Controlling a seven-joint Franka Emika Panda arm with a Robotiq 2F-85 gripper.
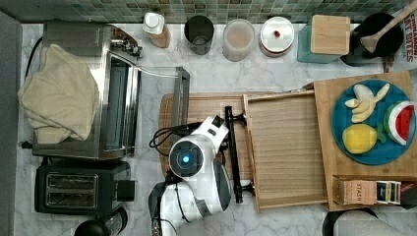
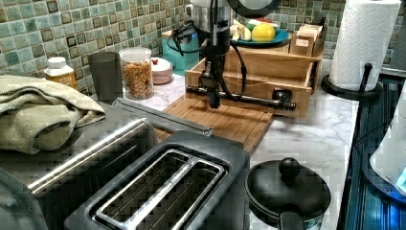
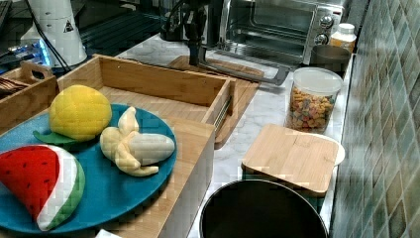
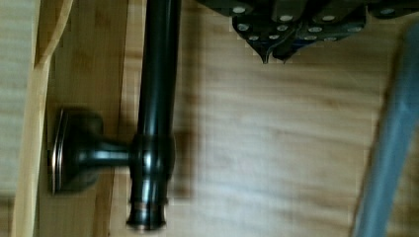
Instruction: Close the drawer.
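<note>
The drawer (image 1: 287, 150) stands pulled far out of its bamboo cabinet (image 1: 327, 128), over the cutting board (image 1: 206, 105), so closing has yet to take effect. Its black bar handle (image 1: 233, 152) lies just beside the gripper (image 2: 213, 98), on the drawer side. The gripper's fingertips sit pressed together, holding nothing. The arm seems poised to push: next, press the handle squarely toward the cabinet.
</note>
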